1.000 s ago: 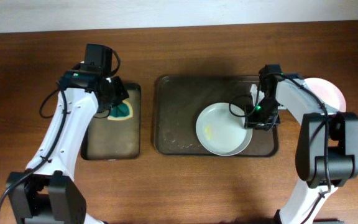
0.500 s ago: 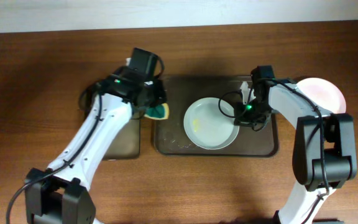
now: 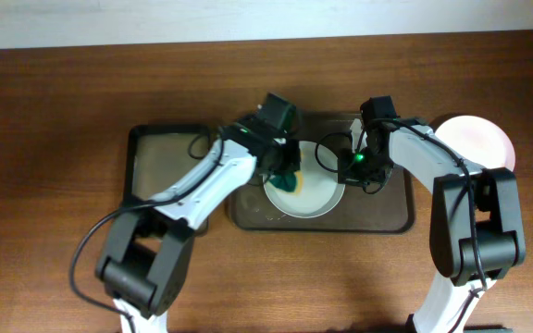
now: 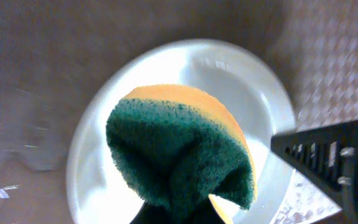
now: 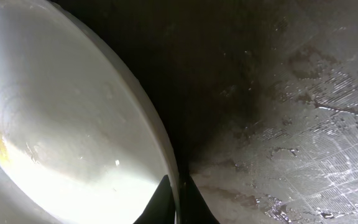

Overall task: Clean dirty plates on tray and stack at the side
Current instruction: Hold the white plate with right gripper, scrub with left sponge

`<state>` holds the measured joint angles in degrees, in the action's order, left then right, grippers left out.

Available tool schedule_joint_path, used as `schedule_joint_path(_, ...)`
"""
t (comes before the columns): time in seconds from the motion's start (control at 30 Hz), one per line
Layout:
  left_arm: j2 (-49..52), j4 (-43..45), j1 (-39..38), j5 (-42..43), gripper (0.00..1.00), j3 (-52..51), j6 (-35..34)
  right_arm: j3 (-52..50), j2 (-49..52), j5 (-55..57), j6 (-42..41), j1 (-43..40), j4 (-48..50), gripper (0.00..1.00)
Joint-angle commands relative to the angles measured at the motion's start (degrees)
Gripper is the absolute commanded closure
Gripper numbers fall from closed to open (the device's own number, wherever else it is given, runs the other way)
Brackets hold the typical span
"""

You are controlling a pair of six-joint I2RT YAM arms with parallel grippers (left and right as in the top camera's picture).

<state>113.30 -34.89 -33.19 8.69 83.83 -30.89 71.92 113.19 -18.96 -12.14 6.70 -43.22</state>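
Plate (image 3: 317, 194) lies on the tray (image 3: 391, 220), its rim pinched tight between the right fingers (image 5: 159, 205). Left fingers (image 3: 280, 165) squeeze a sponge (image 4: 179, 149), and the plate sits straight below it.

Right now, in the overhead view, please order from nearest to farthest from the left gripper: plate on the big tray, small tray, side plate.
1. Plate in the big tray, under the left gripper.
2. Small tray, left.
3. Side plate, far right.

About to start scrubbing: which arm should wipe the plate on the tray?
Left. The left gripper holds the sponge over the plate, while the right gripper is occupied pinching the plate's rim.
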Motion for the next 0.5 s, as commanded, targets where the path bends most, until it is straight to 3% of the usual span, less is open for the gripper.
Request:
schedule_joint_path(0.0,3.2,1.1,-1.1,1.7,1.0,-0.3,-2.1,-1.1,1.7,1.6,-1.9,0.6,0.3,0.96)
schedule_joint_path(0.07,4.5,2.5,-1.1,2.1,1.0,-0.3,-5.3,-1.1,1.7,1.6,-1.9,0.6,0.4,0.96)
schedule_joint_path(0.27,7.6,9.5,-1.4,6.9,0.99,-0.3,-5.4,-1.1,1.7,1.6,-1.9,0.6,0.4,0.96)
schedule_joint_path(0.47,11.5,9.6,-1.5,5.0,0.99,-0.3,-5.3,-1.1,1.7,1.6,-1.9,0.6,0.4,0.96)
